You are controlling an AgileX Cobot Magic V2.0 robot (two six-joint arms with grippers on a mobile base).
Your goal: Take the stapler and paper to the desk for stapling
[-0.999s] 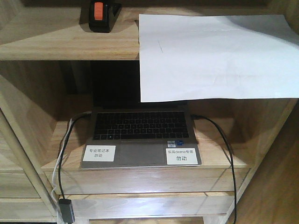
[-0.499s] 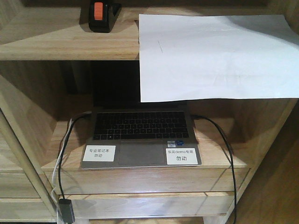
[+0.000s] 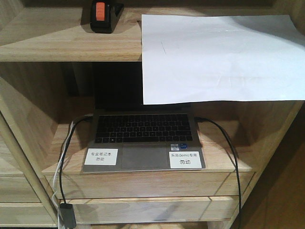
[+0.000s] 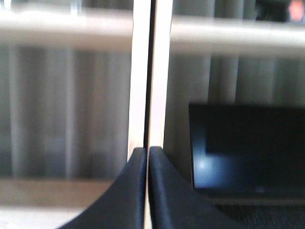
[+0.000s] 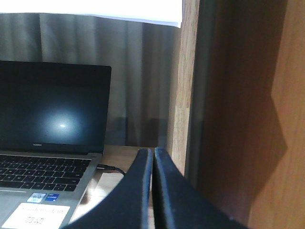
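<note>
Firstly, front-facing view.
Item: small black stapler with an orange-red end patch, standing at the left rear of the upper board of the light-wood shelving unit.
Item: plain white rectangular sheet of paper, blank and faintly creased, far larger than the stapler. It lies on the same board to the stapler's right, apart from it. Its near part overhangs the board's front edge and covers the upper right of the bay below.
Item: grey open laptop on the lower shelf, with two small white printed labels on its palm rest and thin black cables at both sides.

Next, left wrist view.
Item: left gripper, with black fingers pressed tip to tip and nothing between them, set before a pale wooden upright. The laptop's dark screen lies to the right.

Lastly, right wrist view.
Item: right gripper, with black fingers closed together and holding nothing, low beside a brown wooden side post. The laptop sits at left. The paper's white edge hangs along the top.
</note>
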